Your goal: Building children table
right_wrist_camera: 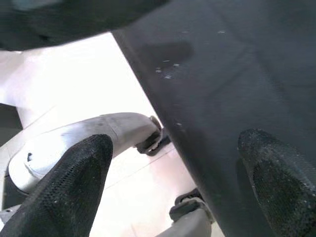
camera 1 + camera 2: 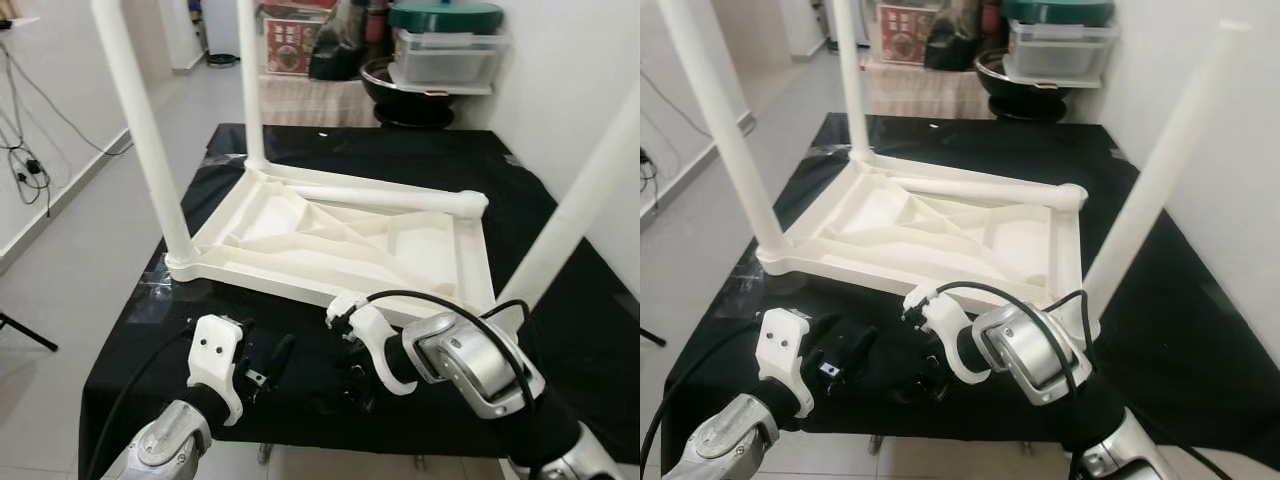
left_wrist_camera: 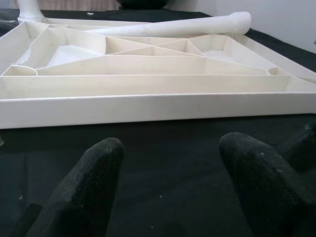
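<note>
White plastic kids' table top (image 2: 340,235) lying upside down, ribbed underside up, on black cloth (image 2: 560,300) covering a low work surface. Three legs standing upright in corner sockets: near-left leg (image 2: 140,120), far-left leg (image 2: 249,80), near-right leg (image 2: 585,195). Fourth leg (image 2: 385,197) loose, lying flat across far edge of top, flared end toward far-right corner, which has no upright leg fitted.

L gripper (image 2: 268,365) low over cloth just in front of near edge of top, approx. level w/ near-left corner but not touching it. Black fingers (image 3: 91,187) spread wide in left wrist view, nothing between them, pointing at near rim of top.

R gripper (image 2: 358,378) near the L one, at front edge of cloth, white wrist housing bent down and inward. Right wrist view: two finger pads (image 1: 69,182) well apart, nothing held, looking past cloth edge down to pale floor (image 1: 133,197) and castor feet under the table.

Beyond the cloth: clear storage bin (image 2: 445,55) w/ green lid, dark round bowl (image 2: 405,95) below it, red printed box (image 2: 290,45), black bag beside. Cables (image 2: 25,160) trailing along left wall. Grey tiled floor all round.
</note>
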Available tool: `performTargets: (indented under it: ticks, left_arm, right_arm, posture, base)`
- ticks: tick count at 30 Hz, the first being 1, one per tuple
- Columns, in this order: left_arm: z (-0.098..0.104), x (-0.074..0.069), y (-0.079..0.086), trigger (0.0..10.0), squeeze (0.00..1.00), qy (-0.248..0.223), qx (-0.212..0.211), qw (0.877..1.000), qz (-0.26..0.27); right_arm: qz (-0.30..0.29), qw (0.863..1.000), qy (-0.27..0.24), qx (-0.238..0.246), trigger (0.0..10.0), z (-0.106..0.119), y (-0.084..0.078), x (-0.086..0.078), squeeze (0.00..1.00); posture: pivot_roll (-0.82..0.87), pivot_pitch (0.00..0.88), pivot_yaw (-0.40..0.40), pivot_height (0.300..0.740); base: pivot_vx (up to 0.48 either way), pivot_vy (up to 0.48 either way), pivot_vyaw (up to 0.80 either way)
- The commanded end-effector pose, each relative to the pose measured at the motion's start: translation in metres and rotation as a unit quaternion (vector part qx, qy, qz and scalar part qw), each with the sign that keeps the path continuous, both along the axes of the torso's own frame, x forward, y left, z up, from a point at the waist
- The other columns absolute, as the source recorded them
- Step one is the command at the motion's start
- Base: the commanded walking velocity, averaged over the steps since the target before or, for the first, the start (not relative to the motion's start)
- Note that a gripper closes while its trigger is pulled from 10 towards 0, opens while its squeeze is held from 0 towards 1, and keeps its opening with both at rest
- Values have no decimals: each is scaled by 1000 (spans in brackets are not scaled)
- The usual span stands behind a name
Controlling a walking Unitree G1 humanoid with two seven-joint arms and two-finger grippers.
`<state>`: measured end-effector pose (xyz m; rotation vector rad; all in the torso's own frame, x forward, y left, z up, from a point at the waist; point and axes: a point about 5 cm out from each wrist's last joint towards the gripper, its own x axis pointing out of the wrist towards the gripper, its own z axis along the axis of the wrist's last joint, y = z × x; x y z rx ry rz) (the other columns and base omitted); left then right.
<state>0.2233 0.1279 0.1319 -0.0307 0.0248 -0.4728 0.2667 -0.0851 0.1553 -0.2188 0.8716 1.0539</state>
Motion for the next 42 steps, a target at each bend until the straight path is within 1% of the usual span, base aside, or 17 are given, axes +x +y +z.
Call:
performTargets:
  ticks: [1,3,5,7,8,9,10,14,15,17,22,26,31,34,35,39,42]
  left_arm:
    - [2,-1,-2,10000,0,-1,4,1000,-2]
    - [2,-1,-2,10000,0,-2,4,1000,-3]
    - [2,-1,-2,10000,0,-2,4,1000,-3]
    - [2,1,-2,10000,0,-1,7,1000,-7]
    - [2,1,-2,10000,0,-1,7,1000,-7]
    - [1,0,-2,10000,0,1,9,1000,-14]
    - [1,0,-2,10000,0,1,9,1000,-14]
    - [-1,-4,-2,10000,0,9,11,999,-33]
    - [-1,-4,-2,10000,0,9,11,999,-33]
    - [-1,-6,-3,10000,0,11,10,999,-35]
    - [-1,-7,-3,10000,0,11,11,999,-34]
    - [0,-8,-3,10000,0,11,12,999,-35]
    - [0,-8,-2,10000,0,11,13,999,-36]
    - [0,-9,-3,10000,0,11,13,999,-37]
    - [0,-9,-3,10000,0,11,13,999,-37]
    - [0,-9,-4,10000,0,11,13,999,-37]
    - [0,-9,-4,10000,0,11,13,999,-37]
  right_arm:
    - [-18,999,-25,9,10000,4,-2,4,0]
    - [-58,995,-75,12,10000,10,-6,14,0]
    - [-58,995,-75,12,10000,10,-6,14,0]
    - [-131,981,-120,-73,10000,4,-32,35,0]
    - [-131,981,-120,-73,10000,4,-32,35,0]
    - [-164,971,-135,-112,10000,2,-48,44,0]
    - [-164,971,-135,-112,10000,2,-48,44,0]
    - [-200,956,-138,-163,10000,3,-77,54,0]
    - [-200,956,-138,-163,10000,3,-77,54,0]
    - [-213,947,-164,-177,10000,7,-86,62,0]
    - [-214,941,-214,-153,10000,14,-78,74,0]
    - [-185,947,-255,-67,10000,33,-60,80,0]
    - [-177,944,-272,-52,10000,40,-59,82,0]
    - [-182,935,-283,-108,10000,31,-68,88,0]
    - [-186,936,-263,-144,10000,21,-74,89,0]
    - [-184,939,-215,-197,10000,4,-84,85,0]
    - [-176,944,-182,-211,10000,-5,-87,79,0]
  posture:
    - [18,39,-92,740]
    - [16,37,-90,740]
    - [16,37,-90,740]
    - [17,33,-92,740]
    - [17,33,-92,740]
    - [19,34,-95,740]
    - [19,34,-95,740]
    - [20,36,-95,740]
    - [20,36,-95,740]
    - [23,44,-98,740]
    - [28,48,-99,740]
    - [37,55,-97,740]
    - [36,56,-95,740]
    - [36,56,-95,740]
    - [36,56,-96,740]
    - [38,57,-98,740]
    - [38,57,-99,740]
  base:
    - [0,0,0]
    - [0,0,0]
    - [0,0,0]
    - [0,0,0]
    - [0,0,0]
    - [0,0,0]
    - [0,0,0]
    - [0,0,0]
    - [0,0,0]
    - [0,0,0]
    - [0,0,0]
    - [0,0,0]
    - [0,0,0]
    - [0,0,0]
    - [0,0,0]
    - [0,0,0]
    - [0,0,0]
